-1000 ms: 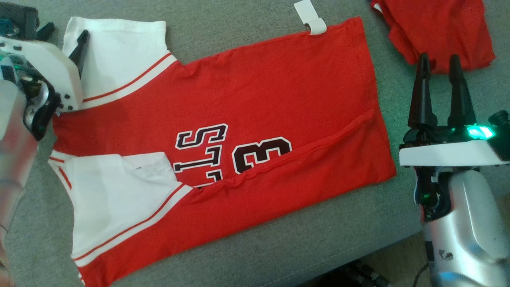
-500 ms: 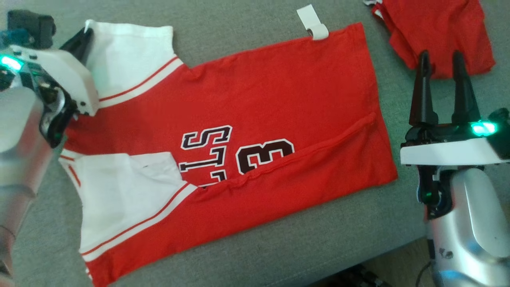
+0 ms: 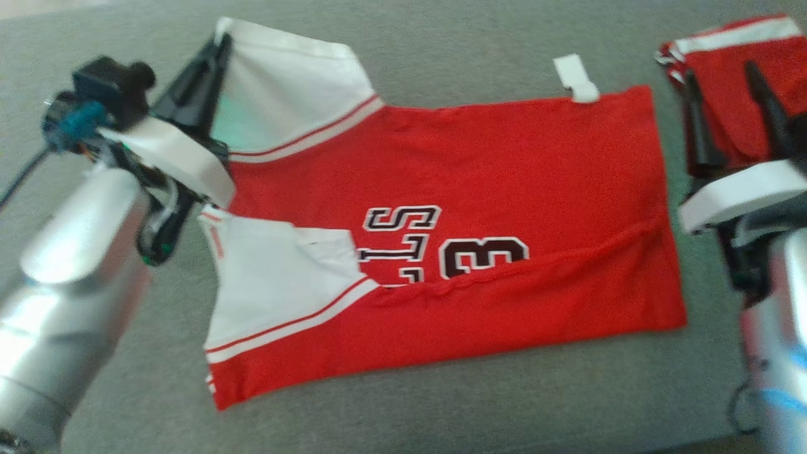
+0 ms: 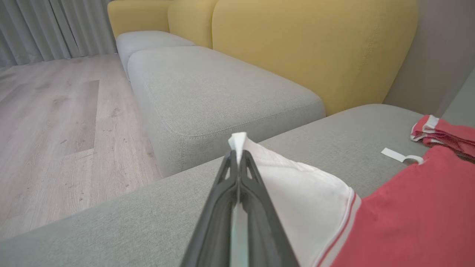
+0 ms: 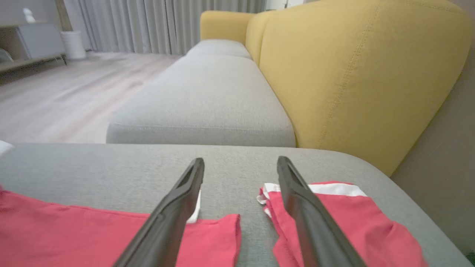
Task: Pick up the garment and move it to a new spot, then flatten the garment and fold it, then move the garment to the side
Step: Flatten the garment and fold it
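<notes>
The garment (image 3: 479, 164) is a red jersey with white sleeves and black lettering. It lies spread on the grey sofa cushion (image 3: 441, 50), its lower long edge folded up over the print. My left gripper (image 3: 217, 47) is at its upper left, shut on the corner of the far white sleeve (image 3: 284, 94). In the left wrist view the left gripper (image 4: 238, 154) pinches that sleeve (image 4: 297, 189), which is raised off the cushion. At the garment's right end my right gripper (image 3: 722, 75) hangs open with nothing between its fingers; the right gripper (image 5: 240, 161) is to the right of the hem (image 5: 92, 237).
A second, folded red garment (image 3: 731, 57) lies at the cushion's far right, under my right fingers (image 5: 334, 218). A white tag (image 3: 575, 77) sticks out from the jersey's far edge. Yellow backrests (image 4: 304, 48) and more grey cushions (image 4: 207, 85) stand beyond, with wood floor (image 4: 55, 122) alongside.
My left gripper has shut on the white sleeve's corner and raised it. The camera has moved, so the whole picture has shifted right and down. My right gripper stays open.
</notes>
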You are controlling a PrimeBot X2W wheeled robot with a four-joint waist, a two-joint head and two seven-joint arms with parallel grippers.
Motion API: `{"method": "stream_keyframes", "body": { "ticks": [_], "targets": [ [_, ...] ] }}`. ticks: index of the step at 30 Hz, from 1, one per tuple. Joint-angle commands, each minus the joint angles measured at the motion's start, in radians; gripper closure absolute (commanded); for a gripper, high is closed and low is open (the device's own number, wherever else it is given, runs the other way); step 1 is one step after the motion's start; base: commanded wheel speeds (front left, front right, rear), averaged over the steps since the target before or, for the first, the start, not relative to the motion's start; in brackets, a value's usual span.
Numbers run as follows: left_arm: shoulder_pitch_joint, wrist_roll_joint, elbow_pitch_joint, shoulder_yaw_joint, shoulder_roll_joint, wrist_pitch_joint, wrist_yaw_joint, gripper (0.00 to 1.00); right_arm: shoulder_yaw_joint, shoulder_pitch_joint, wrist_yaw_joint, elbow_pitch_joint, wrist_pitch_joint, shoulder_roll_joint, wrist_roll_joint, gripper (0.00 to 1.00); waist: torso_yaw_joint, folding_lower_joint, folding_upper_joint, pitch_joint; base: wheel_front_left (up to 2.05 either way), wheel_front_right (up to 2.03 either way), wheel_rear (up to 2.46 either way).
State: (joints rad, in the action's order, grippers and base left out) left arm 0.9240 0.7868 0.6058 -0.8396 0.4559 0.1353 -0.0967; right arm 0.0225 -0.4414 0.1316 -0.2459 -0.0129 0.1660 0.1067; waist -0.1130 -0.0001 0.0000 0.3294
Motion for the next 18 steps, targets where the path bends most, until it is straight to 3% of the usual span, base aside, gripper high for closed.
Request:
{"method": "stream_keyframes", "body": {
  "ticks": [1,10,18],
  "targets": [
    [0.012,0.001,-0.065,0.034,0.034,0.014,0.017,1.00,-0.023,-0.039,-0.001,0.015,0.043,0.052,0.013,0.00,0.062,0.0001,0.0000,-0.030,0.00,0.00,0.00],
    [-0.111,-0.012,-0.345,0.001,0.076,-0.020,0.108,1.00,-0.190,-0.100,-0.001,-0.138,0.217,0.251,0.130,0.00,0.140,0.0001,0.0000,-0.044,0.00,0.00,0.00],
    [-0.143,-0.017,-0.487,-0.011,0.105,-0.061,0.150,1.00,-0.289,-0.189,-0.001,-0.315,0.257,0.319,0.171,0.00,0.170,0.0001,0.0000,-0.022,0.00,0.00,0.00]
  ]
}}
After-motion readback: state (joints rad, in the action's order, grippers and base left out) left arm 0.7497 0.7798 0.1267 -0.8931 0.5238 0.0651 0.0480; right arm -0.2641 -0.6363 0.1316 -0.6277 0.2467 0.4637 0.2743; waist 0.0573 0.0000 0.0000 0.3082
